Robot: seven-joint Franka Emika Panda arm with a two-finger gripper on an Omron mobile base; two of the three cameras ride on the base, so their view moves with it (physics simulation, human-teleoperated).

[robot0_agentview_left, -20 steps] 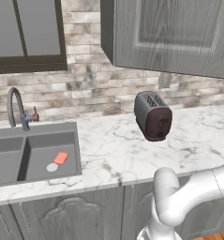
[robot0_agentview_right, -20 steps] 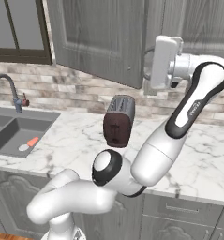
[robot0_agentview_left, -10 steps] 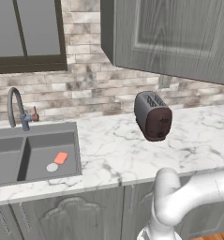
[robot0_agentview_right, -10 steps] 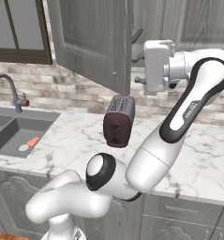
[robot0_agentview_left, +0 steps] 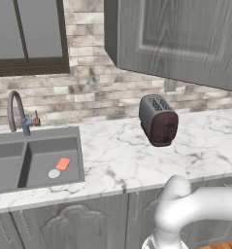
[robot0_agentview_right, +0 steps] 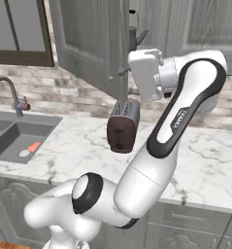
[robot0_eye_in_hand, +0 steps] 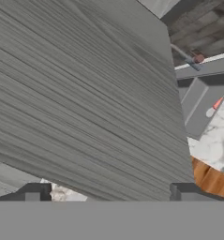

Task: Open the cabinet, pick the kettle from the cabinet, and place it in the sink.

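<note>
The cabinet's door (robot0_agentview_right: 88,44) stands swung well open to the left, and its grey wood-grain panel (robot0_agentview_left: 185,39) hangs over the counter. Inside the open cabinet I see part of the dark kettle (robot0_agentview_right: 135,35), its handle on top and its spout to the right. My gripper (robot0_agentview_right: 128,73) is at the door's free edge, just below the kettle. In the hand view my gripper (robot0_eye_in_hand: 108,194) is open, fingertips (robot0_eye_in_hand: 36,192) wide apart, with the door's inner face (robot0_eye_in_hand: 85,103) right in front of them. The sink (robot0_agentview_left: 35,155) (robot0_agentview_right: 10,136) (robot0_eye_in_hand: 202,101) lies far left.
A dark grey-and-maroon toaster (robot0_agentview_left: 158,120) (robot0_agentview_right: 123,125) stands on the marble counter (robot0_agentview_left: 117,160) under the cabinet. The gooseneck faucet (robot0_agentview_left: 15,112) rises behind the sink. An orange object (robot0_agentview_left: 62,164) and a white disc (robot0_agentview_left: 53,173) lie in the right basin. A dark-framed window (robot0_agentview_left: 30,34) is above.
The cabinet door has swung further open to the left, and my hand has moved left along with its edge. The kettle now shows inside the cabinet.
</note>
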